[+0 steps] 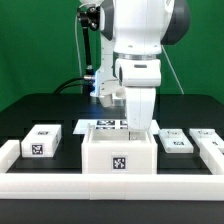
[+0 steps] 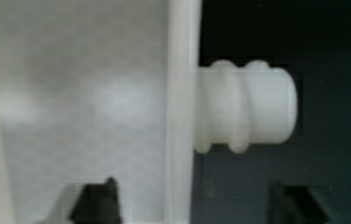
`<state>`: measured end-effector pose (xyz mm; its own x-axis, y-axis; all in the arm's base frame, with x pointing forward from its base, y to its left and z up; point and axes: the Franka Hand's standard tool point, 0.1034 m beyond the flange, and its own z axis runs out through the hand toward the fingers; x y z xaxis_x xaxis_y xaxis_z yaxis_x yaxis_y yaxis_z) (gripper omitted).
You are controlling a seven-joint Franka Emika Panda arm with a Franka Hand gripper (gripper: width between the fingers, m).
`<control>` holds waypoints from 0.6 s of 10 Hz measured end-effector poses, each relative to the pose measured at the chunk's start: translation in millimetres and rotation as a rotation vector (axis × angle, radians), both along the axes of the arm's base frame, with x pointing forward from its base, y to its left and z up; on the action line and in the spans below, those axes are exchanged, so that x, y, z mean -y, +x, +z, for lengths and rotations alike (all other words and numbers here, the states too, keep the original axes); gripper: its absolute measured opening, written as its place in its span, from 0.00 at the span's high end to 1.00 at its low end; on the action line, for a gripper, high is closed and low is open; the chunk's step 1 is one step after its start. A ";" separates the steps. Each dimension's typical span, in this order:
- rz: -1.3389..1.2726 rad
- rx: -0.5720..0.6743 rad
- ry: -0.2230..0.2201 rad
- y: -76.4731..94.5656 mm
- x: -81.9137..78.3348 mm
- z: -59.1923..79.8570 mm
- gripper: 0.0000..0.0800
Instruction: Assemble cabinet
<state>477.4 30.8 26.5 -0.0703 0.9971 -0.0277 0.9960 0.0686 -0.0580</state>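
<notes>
Close up, the wrist view shows a ribbed white knob [image 2: 252,108] jutting from a white panel [image 2: 83,100], with the gripper [image 2: 197,205] fingers spread wide on either side of the panel's edge. In the exterior view, the cabinet [image 1: 120,155] sits front-centre on a black table [image 1: 30,110] before a green backdrop [image 1: 30,40]. The arm [image 1: 138,60] reaches straight down at the cabinet's back edge.

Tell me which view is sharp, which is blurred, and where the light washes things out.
Exterior view: sharp and evenly lit, the tag on the cabinet reads clearly against the black table. Wrist view: out of focus, the white panel is washed out, nearly without texture; the ribbed white knob has fuzzy edges, the dark fingertips are blurred.
</notes>
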 end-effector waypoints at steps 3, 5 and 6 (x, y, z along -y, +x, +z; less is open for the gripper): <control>-0.001 0.000 0.000 -0.2 0.3 -0.2 0.82; -0.001 0.001 0.000 0.1 0.3 0.1 0.96; -0.001 0.001 0.000 0.1 0.3 0.1 0.96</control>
<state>477.5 30.4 26.6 -0.0697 0.9972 -0.0277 0.9961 0.0680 -0.0571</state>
